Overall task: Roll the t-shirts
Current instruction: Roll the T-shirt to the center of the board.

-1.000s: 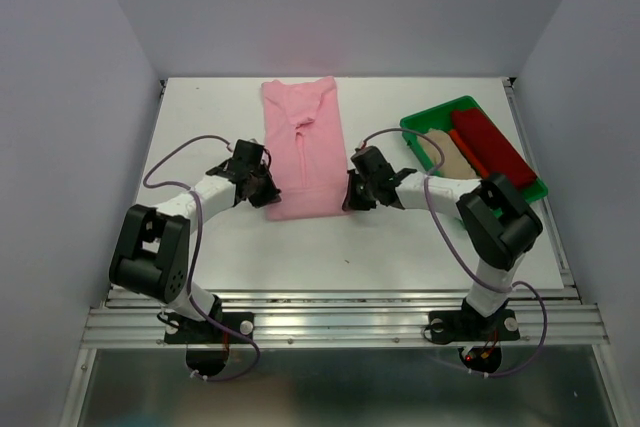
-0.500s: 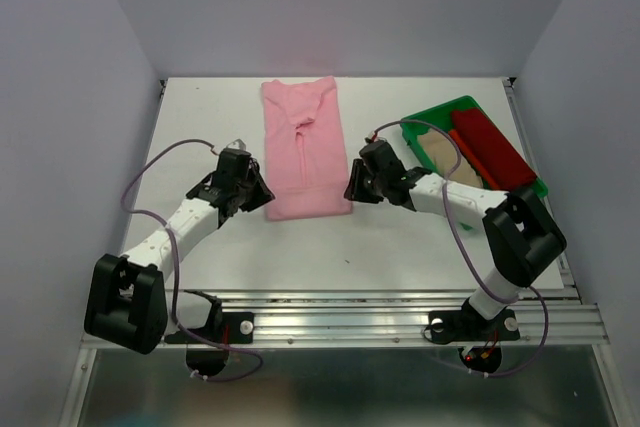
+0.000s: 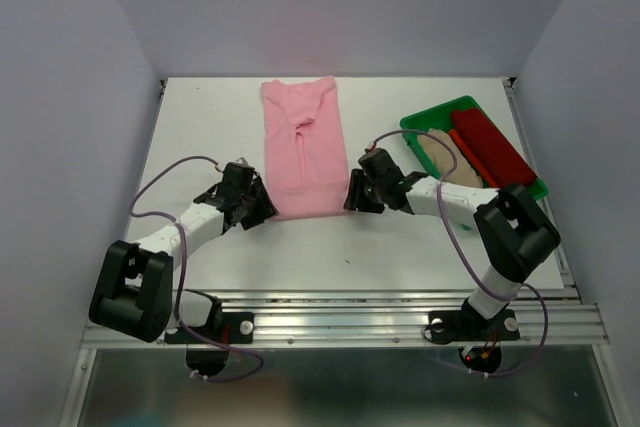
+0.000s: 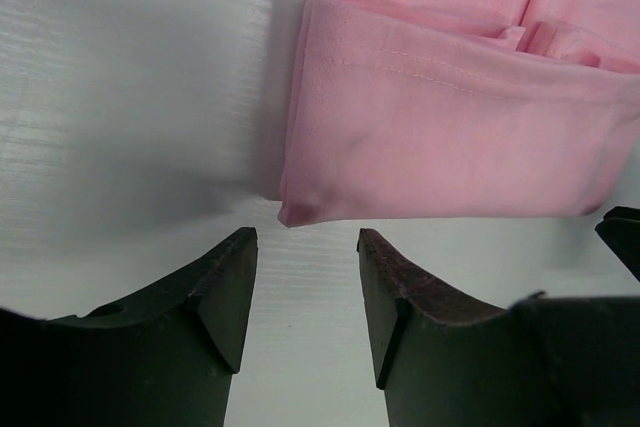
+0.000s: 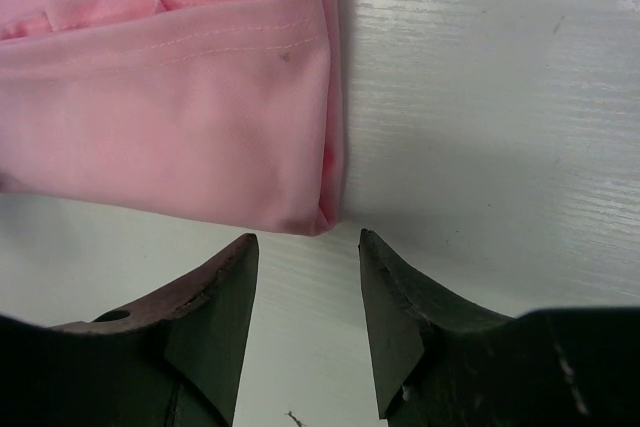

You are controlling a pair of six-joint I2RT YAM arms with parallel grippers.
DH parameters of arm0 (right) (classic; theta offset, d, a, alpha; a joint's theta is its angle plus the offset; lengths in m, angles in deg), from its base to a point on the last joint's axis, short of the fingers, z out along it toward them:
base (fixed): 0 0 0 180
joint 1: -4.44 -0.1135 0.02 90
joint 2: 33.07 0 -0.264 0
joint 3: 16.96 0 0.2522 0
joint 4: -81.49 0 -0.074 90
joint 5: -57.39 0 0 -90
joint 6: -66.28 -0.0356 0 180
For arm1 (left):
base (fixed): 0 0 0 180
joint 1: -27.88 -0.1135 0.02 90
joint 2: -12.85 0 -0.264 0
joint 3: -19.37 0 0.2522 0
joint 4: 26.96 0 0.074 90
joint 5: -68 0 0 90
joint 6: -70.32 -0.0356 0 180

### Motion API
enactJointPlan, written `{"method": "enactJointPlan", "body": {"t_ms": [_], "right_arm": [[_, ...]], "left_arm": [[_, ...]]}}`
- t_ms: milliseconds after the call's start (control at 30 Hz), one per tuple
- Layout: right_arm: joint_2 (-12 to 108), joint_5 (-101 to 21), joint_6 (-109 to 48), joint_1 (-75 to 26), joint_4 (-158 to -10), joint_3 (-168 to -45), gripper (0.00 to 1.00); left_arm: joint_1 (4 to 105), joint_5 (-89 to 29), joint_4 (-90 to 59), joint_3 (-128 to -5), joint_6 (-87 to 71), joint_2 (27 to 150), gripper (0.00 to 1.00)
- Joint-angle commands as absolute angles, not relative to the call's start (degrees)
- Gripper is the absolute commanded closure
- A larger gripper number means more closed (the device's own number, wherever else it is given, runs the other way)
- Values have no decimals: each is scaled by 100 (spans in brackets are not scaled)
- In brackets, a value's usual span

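A green plastic tray [image 3: 436,112] at the right side of the white counter [image 3: 400,247] held a dark red t-shirt [image 3: 492,148] and a beige t-shirt [image 3: 446,154], lying side by side lengthwise. A light pink t-shirt [image 3: 303,152] lay folded into a long strip on the middle of the counter, well apart from the tray, with its hem toward the arms. The left pincer [image 3: 263,210] sat low at the hem's near left corner, jaws parted and empty. Its wrist view showed the cloth corner just ahead of the tips, not touching them. The right pincer [image 3: 352,197] faced the hem's near right corner in the same way, released and holding nothing. Nothing lay between either pincer and the cloth.
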State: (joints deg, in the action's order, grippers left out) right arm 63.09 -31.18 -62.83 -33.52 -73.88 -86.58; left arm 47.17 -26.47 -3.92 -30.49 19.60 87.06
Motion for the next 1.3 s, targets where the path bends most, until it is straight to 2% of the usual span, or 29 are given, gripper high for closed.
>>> {"method": "enactJointPlan", "body": {"t_ms": [0,267,367,467,567,700,833,1033,1267], "right_arm": [[6440,-3217,-6362,-3371,-7666,-8689,50],[6590,-3217,-6406,-3371,-7755,-8697,55],[6625,-3217,-6406,-3371,-7755,-8697,56],[6651,-3200,-6423,-3371,-7755,-8689,57],[6678,-3191,-6432,-3371,-7772,-8662,58],[6730,-3200,-6441,-3371,-7807,-8645,63],[6748,-3191,-6432,-3371,-7825,-8627,74],[6774,-3191,-6441,-3371,-7834,-8601,78],[6809,-3173,-6441,-3371,-7851,-8583,78]], "left_arm": [[4739,-2587,-669,-2964,2013,8703,46],[4739,-2595,-810,-2973,2066,8878,64],[4739,-2587,-845,-2946,2066,8948,64],[4739,-2543,-863,-2929,2075,8992,57],[4739,-2499,-880,-2902,2075,9028,55],[4739,-2481,-880,-2885,2075,9063,56],[4739,-2402,-854,-2823,2118,8914,56],[4739,-2314,-863,-2779,2145,8922,55],[4739,-2349,-1074,-2832,2180,9177,62]]}}
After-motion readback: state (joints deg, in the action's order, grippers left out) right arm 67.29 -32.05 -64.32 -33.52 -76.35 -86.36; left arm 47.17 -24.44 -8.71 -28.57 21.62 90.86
